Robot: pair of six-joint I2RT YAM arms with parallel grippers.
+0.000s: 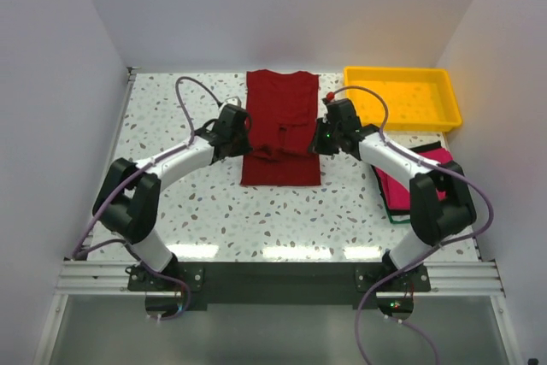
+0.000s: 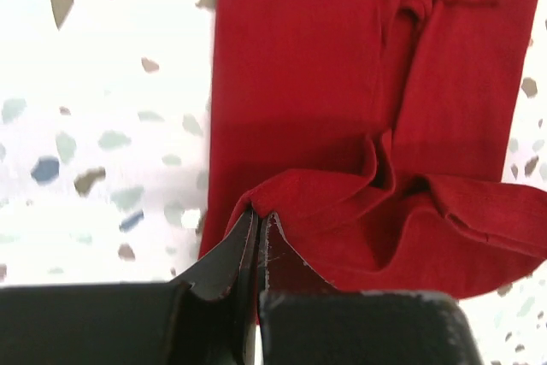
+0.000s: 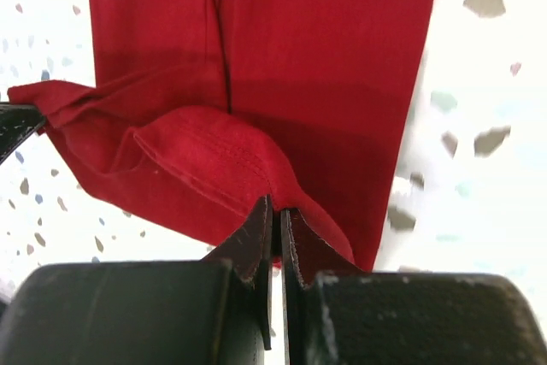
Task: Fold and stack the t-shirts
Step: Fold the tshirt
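Left fingers (image 2: 224,261) clamped on maroon t-shirt (image 1: 282,113) left edge, right fingers (image 3: 253,241) clamped on right edge, cloth bunched between. Shirt lies as long strip at surface (image 1: 171,108) centre; bare surface left and front; folded pink stack (image 1: 440,156), yellow tray (image 1: 402,98) at right

Bright, even overhead light falls between the white walls (image 1: 282,6), leaving pale glare patches along the near edge of the speckled desk (image 1: 222,211) and only faint shadows under the arms (image 1: 171,164). In both wrist views the desk is overexposed almost to white. The dark red t-shirt (image 2: 325,83) is sharp, a soft shadow banding it beneath the raised fold.
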